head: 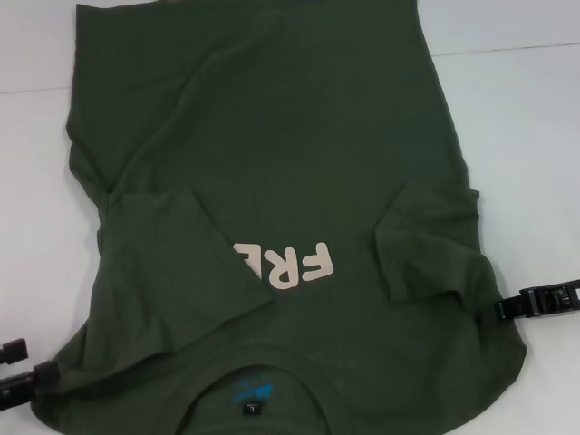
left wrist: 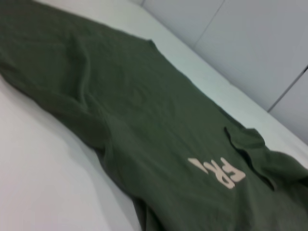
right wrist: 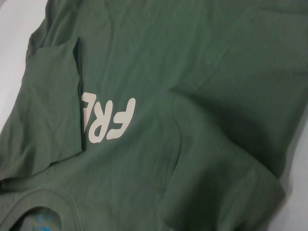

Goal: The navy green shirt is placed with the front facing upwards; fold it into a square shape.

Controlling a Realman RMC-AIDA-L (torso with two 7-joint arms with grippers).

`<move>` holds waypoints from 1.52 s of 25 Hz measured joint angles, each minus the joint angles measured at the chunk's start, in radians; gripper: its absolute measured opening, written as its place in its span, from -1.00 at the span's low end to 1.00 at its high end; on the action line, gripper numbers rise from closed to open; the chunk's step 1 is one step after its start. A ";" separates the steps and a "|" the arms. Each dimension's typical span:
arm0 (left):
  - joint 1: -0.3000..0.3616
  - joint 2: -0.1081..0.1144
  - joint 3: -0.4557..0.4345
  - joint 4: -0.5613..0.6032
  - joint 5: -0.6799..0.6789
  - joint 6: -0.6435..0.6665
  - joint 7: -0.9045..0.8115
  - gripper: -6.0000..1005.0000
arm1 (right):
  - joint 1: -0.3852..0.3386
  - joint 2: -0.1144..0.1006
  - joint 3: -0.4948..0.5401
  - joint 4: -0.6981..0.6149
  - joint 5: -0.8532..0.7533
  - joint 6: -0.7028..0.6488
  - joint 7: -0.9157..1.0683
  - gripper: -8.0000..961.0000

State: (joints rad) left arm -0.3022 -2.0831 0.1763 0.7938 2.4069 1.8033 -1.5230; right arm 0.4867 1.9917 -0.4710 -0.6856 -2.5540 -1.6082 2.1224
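A collar (head: pixel 258 385) at the near edge of the white surface (head: pixel 517 118) tops the navy green shirt (head: pixel 272 163), both sleeves folded inward, lengthwise folds remaining; left gripper (head: pixel 20 376) and right gripper (head: pixel 535 304) flank it, finger state unclear.

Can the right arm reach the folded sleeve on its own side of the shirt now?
Probably yes: the right gripper sits at the shirt's edge beside that folded sleeve, nothing between.
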 joint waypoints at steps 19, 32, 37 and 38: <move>-0.101 0.035 0.013 -0.008 0.234 -0.046 -0.153 0.74 | 0.001 0.003 -0.005 0.000 -0.005 -0.002 0.004 -0.94; -0.161 0.050 0.052 -0.046 0.239 -0.045 -0.189 0.74 | 0.001 0.004 -0.008 0.000 -0.005 -0.001 0.004 -0.94; -0.165 0.051 0.075 -0.047 0.241 -0.056 -0.212 0.74 | 0.001 0.004 -0.008 0.000 -0.005 0.001 0.004 -0.94; -0.165 0.052 0.075 -0.047 0.241 -0.059 -0.216 0.74 | 0.001 0.004 -0.008 0.000 -0.005 0.001 0.004 -0.94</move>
State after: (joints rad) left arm -0.4670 -2.0313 0.2517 0.7470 2.6478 1.7443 -1.7393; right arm 0.4879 1.9956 -0.4786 -0.6856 -2.5592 -1.6075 2.1261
